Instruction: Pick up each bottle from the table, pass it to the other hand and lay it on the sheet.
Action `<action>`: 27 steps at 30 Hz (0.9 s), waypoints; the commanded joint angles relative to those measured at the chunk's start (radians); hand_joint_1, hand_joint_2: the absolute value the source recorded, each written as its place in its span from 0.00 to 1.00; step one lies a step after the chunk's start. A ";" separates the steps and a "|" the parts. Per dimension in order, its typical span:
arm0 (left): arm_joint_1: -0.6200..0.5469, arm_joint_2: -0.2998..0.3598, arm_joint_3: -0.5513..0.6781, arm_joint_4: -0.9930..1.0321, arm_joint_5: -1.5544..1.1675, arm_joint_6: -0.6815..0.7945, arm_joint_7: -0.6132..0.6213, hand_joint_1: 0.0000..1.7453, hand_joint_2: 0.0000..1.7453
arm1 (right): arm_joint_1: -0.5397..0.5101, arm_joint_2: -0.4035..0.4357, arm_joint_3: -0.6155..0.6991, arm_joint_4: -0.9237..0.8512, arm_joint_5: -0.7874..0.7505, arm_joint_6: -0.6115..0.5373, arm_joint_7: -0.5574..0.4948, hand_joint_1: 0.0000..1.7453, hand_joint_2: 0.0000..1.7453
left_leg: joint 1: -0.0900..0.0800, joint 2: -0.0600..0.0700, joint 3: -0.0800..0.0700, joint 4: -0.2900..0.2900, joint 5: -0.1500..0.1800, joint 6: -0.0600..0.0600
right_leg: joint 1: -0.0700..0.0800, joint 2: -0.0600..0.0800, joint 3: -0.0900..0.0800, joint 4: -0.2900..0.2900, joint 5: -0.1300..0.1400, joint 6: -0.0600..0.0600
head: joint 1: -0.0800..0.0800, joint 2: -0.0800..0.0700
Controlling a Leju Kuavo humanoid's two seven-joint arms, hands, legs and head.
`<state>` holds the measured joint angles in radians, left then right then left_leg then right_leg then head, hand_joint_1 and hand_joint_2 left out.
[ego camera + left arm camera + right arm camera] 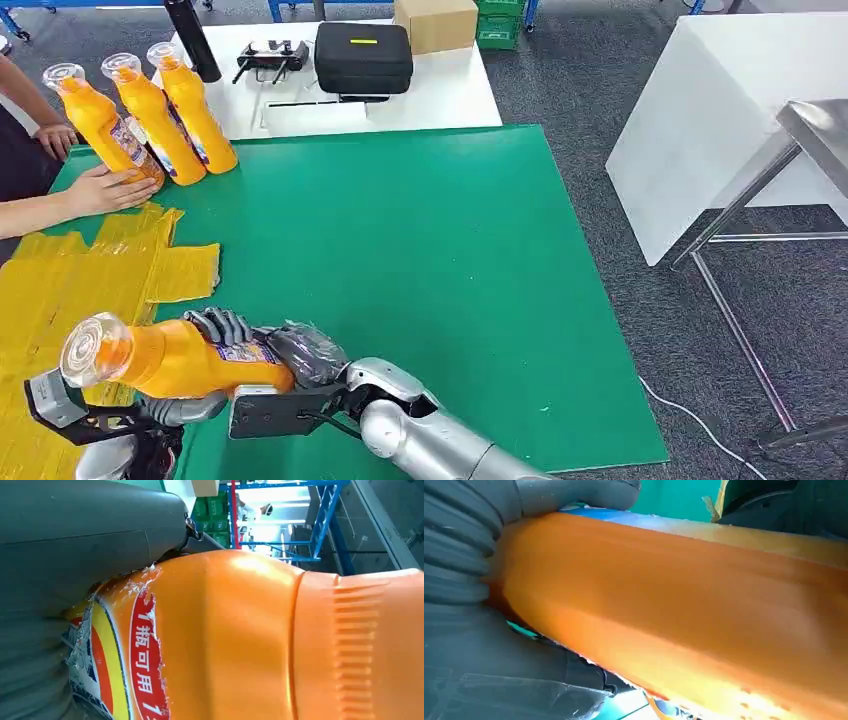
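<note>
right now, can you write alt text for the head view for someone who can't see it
The right robot hand holds an orange bottle sideways at the near edge of a green mat, with the left robot hand also gripping it. Three more bottles stand at the far left beside a person's hand, near a yellow sheet.

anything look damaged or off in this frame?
Yes: the label on the held orange bottle is torn, with ragged white edges beside the left hand. The yellow sheet is wrinkled and jagged-edged. At the far corner, a person's hand steadies one of three leaning bottles.
</note>
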<state>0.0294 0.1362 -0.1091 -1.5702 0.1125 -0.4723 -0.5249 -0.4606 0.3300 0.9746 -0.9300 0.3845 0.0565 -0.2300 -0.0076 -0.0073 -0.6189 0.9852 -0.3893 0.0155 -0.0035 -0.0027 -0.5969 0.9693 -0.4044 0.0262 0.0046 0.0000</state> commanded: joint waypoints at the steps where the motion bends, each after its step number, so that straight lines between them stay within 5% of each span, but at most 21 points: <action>1: -0.059 -0.006 -0.036 0.061 -0.003 0.000 0.008 1.00 1.00 | -0.016 -0.007 0.081 0.046 0.011 0.004 -0.006 1.00 1.00 | 0.001 -0.002 0.003 0.000 -0.001 -0.001 | 0.001 -0.002 0.004 -0.001 -0.002 0.000 | 0.000 0.000; 11: -0.049 -0.011 -0.025 0.047 0.008 -0.006 -0.006 1.00 1.00 | -0.016 -0.028 0.032 0.035 -0.008 -0.028 -0.008 1.00 1.00 | 0.000 -0.002 0.003 0.000 -0.001 -0.001 | 0.000 -0.003 0.004 -0.001 -0.002 0.000 | 0.000 0.000; 12: -0.043 -0.012 -0.015 0.037 0.010 -0.001 -0.008 1.00 1.00 | -0.013 -0.036 0.011 0.020 -0.011 -0.046 -0.007 0.42 1.00 | 0.001 -0.003 0.005 0.000 -0.002 -0.002 | 0.001 -0.003 0.006 0.000 -0.003 0.000 | 0.000 0.000; 13: -0.036 -0.010 -0.006 0.029 0.009 0.006 -0.008 1.00 1.00 | -0.012 -0.047 -0.007 0.007 -0.014 -0.058 -0.008 0.00 1.00 | 0.001 -0.003 0.005 0.001 -0.002 -0.002 | 0.001 -0.003 0.007 0.000 -0.003 0.000 | 0.000 0.000; 14: -0.025 -0.008 0.012 0.010 0.006 0.018 -0.007 1.00 1.00 | -0.007 -0.065 -0.039 -0.027 -0.024 -0.070 -0.007 0.00 0.00 | 0.001 -0.003 0.004 0.000 -0.002 -0.002 | 0.001 -0.003 0.006 0.000 -0.003 0.000 | 0.000 0.000; 15: 0.040 0.029 0.140 -0.091 -0.078 0.206 -0.014 1.00 1.00 | 0.038 -0.173 -0.173 -0.201 -0.062 -0.194 -0.012 0.00 0.00 | 0.001 -0.002 0.003 0.000 -0.001 -0.001 | 0.001 -0.003 0.005 -0.001 -0.002 0.000 | 0.000 0.000; 17: 0.073 0.027 0.292 -0.153 -0.078 0.132 0.020 1.00 1.00 | 0.079 -0.245 -0.291 -0.335 -0.048 -0.090 0.007 0.00 0.00 | 0.002 -0.001 0.003 0.001 -0.002 -0.001 | 0.002 -0.001 0.005 -0.001 -0.002 0.000 | 0.000 0.000; 27: 0.051 -0.033 0.361 -0.195 -0.329 0.285 0.005 1.00 1.00 | 0.136 -0.220 -0.360 -0.362 0.025 -0.091 0.001 0.00 0.00 | 0.001 -0.001 0.003 0.001 -0.002 -0.001 | 0.001 -0.002 0.004 0.000 -0.002 0.000 | 0.000 0.000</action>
<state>0.0930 0.1503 0.1725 -1.7277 -0.1233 -0.2747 -0.5158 -0.3473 0.1610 0.6925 -1.2172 0.4009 -0.0225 -0.2293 -0.0079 -0.0076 -0.6190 0.9852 -0.3893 0.0156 -0.0037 -0.0028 -0.5965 0.9692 -0.4043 0.0264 0.0050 0.0000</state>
